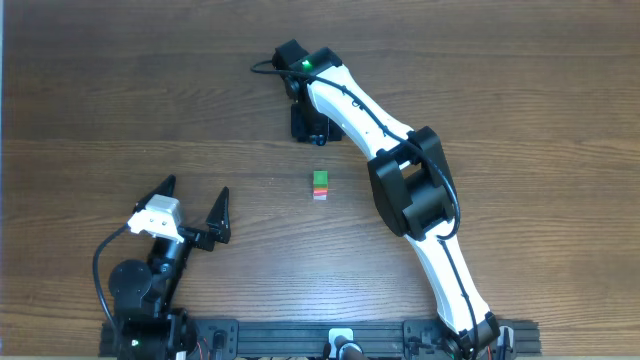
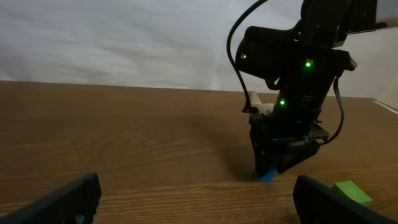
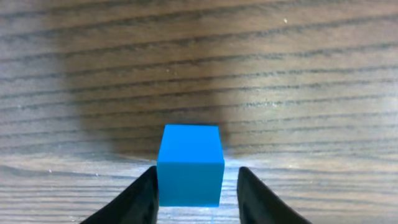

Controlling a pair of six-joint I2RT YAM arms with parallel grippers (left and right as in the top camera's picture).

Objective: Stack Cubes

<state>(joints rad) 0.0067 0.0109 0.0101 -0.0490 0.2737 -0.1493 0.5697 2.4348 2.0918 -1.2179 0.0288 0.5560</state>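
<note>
Straddling the blue cube (image 3: 189,165) far up the table (image 1: 100,100), the right pincer (image 3: 197,173) is partly open, one finger apparently touching it. Closing off-centre could twist the cube loose. Green-on-red stack (image 1: 320,185) sits mid-table; left pincer (image 1: 196,190) gapes open.

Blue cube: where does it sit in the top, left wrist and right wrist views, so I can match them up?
Top view: hidden beneath the right hand, up the picture from the green-topped stack.
Left wrist view: the blue cube sits on the table at the right hand's fingertips.
Right wrist view: centred low, between the open fingers.
Shared landmark: the right hand itself.
</note>
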